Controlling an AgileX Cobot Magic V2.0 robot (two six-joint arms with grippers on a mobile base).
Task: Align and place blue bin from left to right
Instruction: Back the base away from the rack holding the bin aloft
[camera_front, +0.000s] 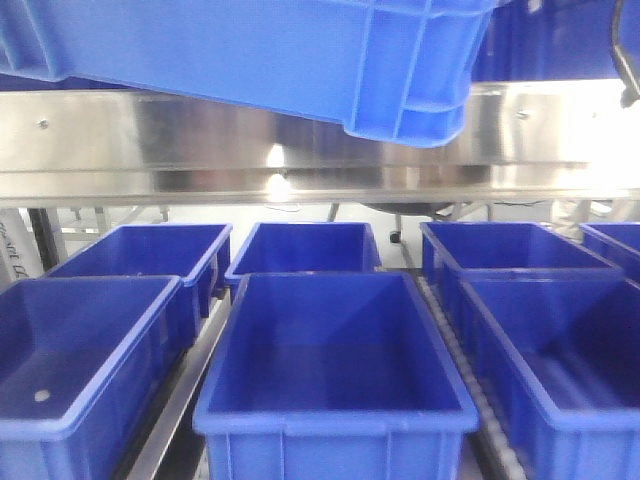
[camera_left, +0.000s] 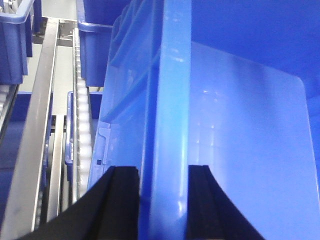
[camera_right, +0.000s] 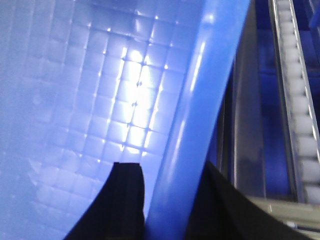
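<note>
The blue bin (camera_front: 300, 60) hangs tilted in the air across the top of the front view, its ribbed corner lowest at the right. In the left wrist view my left gripper (camera_left: 163, 172) is shut on the bin's thick rim (camera_left: 172, 100), one black finger (camera_left: 122, 200) outside the wall and the other inside. In the right wrist view my right gripper (camera_right: 167, 172) is shut on the opposite rim (camera_right: 195, 100), one finger (camera_right: 127, 200) over the bin's gridded floor and the other outside. Neither gripper shows in the front view.
Several deeper-blue tubs (camera_front: 335, 350) stand in rows below on roller conveyor tracks (camera_left: 82, 125). A stainless steel beam (camera_front: 200, 130) runs across behind the raised bin. Another roller track (camera_right: 300, 100) passes on the right side.
</note>
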